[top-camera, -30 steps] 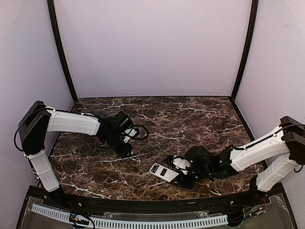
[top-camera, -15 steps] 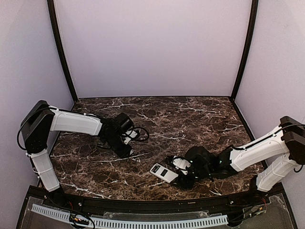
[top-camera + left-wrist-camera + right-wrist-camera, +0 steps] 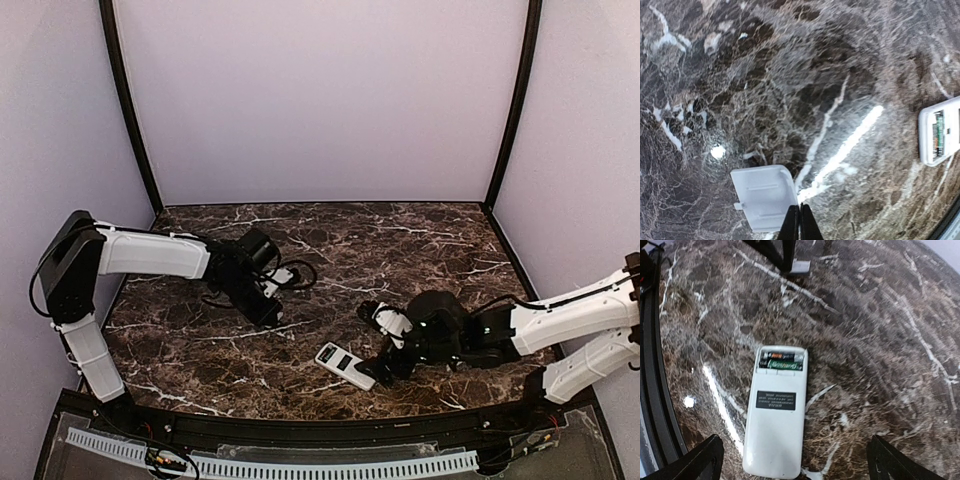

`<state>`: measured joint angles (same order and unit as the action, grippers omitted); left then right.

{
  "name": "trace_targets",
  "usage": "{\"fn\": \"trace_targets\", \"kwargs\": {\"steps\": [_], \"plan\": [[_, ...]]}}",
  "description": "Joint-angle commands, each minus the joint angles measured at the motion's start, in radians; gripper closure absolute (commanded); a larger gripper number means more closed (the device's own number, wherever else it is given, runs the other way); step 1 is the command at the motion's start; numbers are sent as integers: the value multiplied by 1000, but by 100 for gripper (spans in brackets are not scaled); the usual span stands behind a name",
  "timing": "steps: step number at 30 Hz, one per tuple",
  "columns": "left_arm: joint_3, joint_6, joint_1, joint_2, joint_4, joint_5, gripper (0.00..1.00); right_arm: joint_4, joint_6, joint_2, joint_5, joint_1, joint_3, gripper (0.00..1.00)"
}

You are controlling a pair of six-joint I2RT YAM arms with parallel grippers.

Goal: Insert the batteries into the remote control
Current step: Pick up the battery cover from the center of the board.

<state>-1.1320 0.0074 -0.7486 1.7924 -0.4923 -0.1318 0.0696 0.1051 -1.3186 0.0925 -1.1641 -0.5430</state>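
Both wrist views show 2 batteries (image 3: pixel 781 361) seated in remote control (image 3: pixel 774 437).

Remote (image 3: pixel 776 425) lies alone, with bare table (image 3: pixel 880 340) on every side. Right gripper (image 3: pixel 381 343) fingers are spread wide either side of it. Cover (image 3: pixel 762 195) is held by its edge in the closed left gripper (image 3: pixel 800 220).

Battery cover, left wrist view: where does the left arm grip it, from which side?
I grip the battery cover by one side edge, straight down from above: it is already held at the left gripper's fingertips. Avoid the small latch tab. The left gripper, shut on its edge, need not open.
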Motion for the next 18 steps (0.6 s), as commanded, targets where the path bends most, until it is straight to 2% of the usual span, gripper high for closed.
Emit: {"fn": "trace_targets", "kwargs": {"steps": [1,2,4,6,10,14,18], "plan": [[-46,33,6,-123,-8,-171,100,21,-2,165,131,5,-11,1],[-47,42,5,-132,-6,-201,100,24,-4,194,142,8,-12,1],[-46,54,5,-164,11,-348,100,23,-31,238,130,19,-24,1],[-31,54,5,-200,56,-477,100,21,-78,271,55,29,-37,2],[-22,60,5,-256,123,-779,100,48,-187,313,-111,40,-49,17],[-29,84,-1,-299,131,-945,100,51,-289,327,-271,39,-69,27],[-43,120,-19,-320,82,-1056,100,14,-363,316,-350,26,-111,39]]}}
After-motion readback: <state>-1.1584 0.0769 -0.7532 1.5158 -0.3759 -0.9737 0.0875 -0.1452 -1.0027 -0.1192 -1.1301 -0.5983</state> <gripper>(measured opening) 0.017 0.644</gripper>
